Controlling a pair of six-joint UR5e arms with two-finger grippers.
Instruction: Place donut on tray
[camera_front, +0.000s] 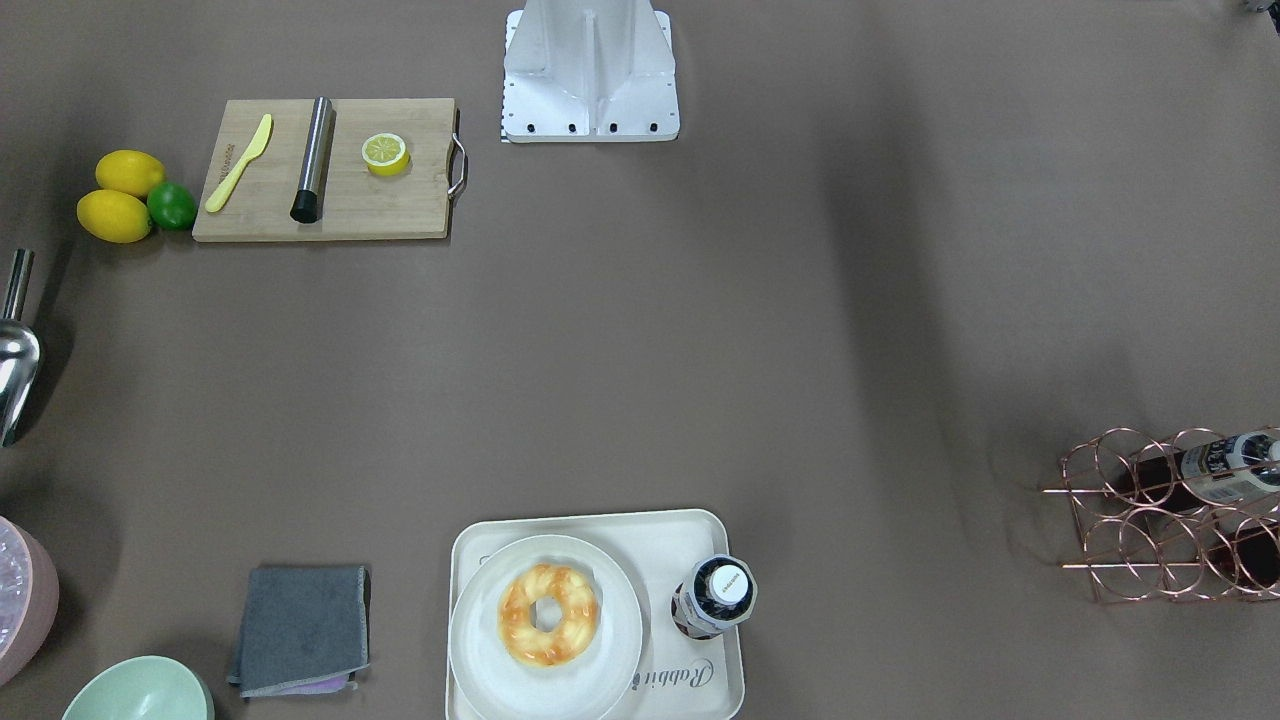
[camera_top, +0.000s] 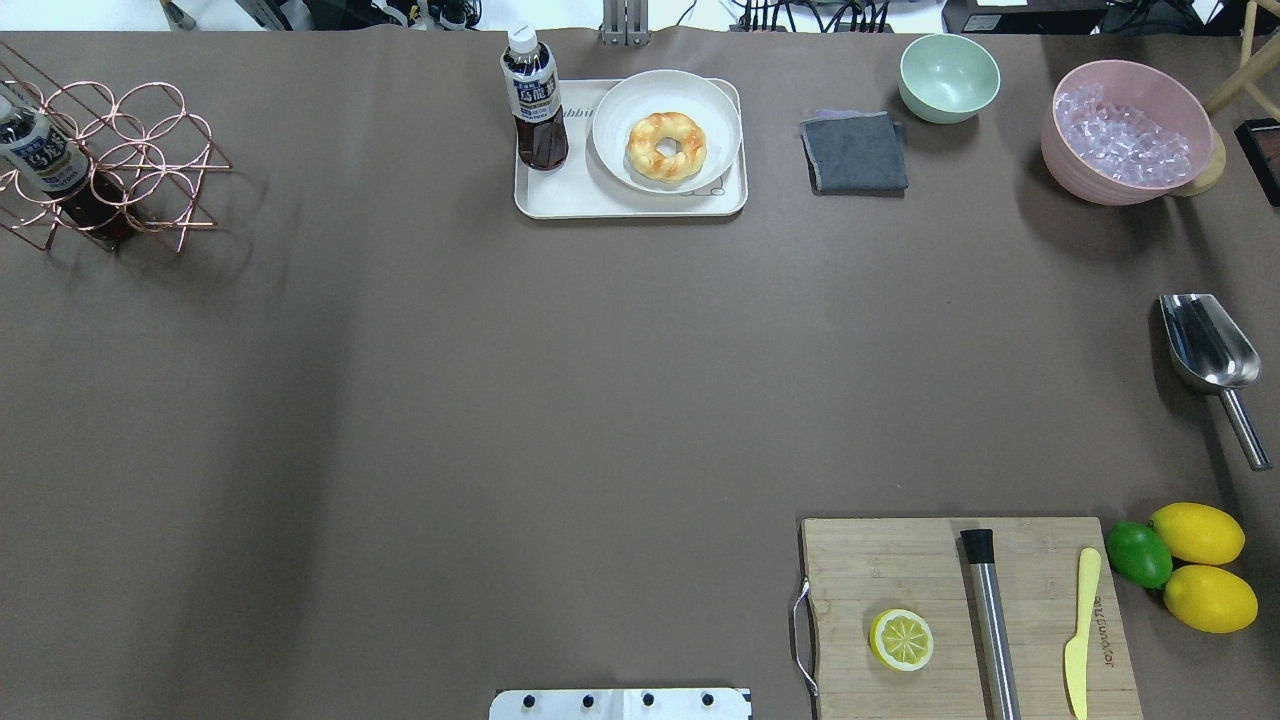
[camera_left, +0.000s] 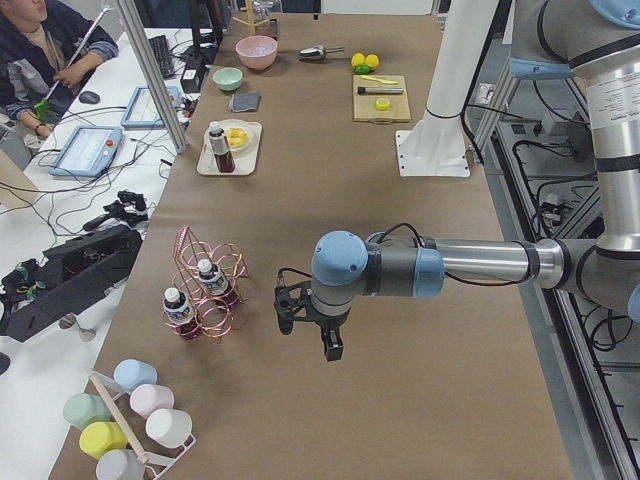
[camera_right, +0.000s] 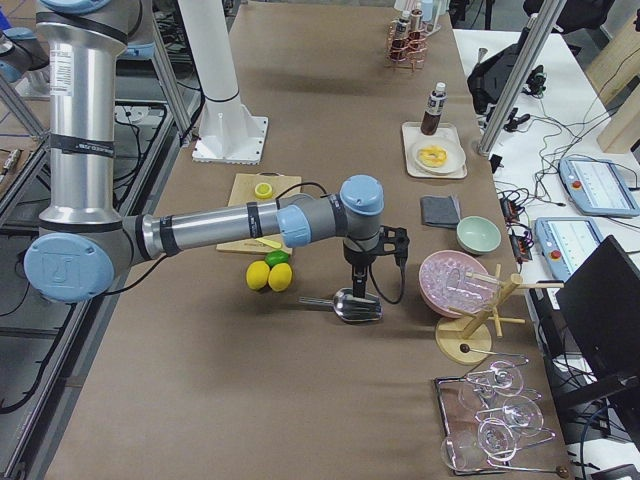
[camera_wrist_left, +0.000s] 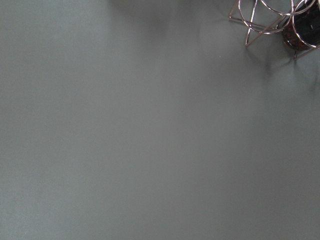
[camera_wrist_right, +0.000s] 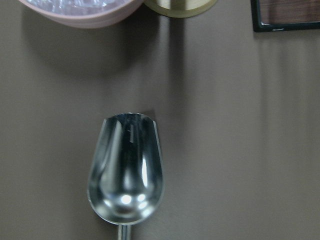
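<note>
The donut (camera_top: 666, 146) is a golden-orange glazed ring. It lies on a round off-white plate (camera_top: 611, 124), and the plate stands on the cream tray (camera_top: 562, 197) at the far middle of the table. In the front-facing view the donut (camera_front: 548, 614) sits on the plate (camera_front: 478, 640) on the tray (camera_front: 690, 538). My left gripper (camera_left: 331, 350) hangs above the table near the wire rack, far from the tray. My right gripper (camera_right: 360, 292) hangs over the metal scoop. Both show only in the side views, so I cannot tell if they are open or shut.
A tea bottle (camera_top: 535, 100) stands on the tray beside the plate. A grey cloth (camera_top: 855, 150), a green bowl (camera_top: 948, 75) and a pink ice bowl (camera_top: 1125, 130) lie to its right. The scoop (camera_top: 1205, 350), a cutting board (camera_top: 880, 570) with a lemon half (camera_top: 901, 639), and the rack (camera_top: 100, 150) are also there.
</note>
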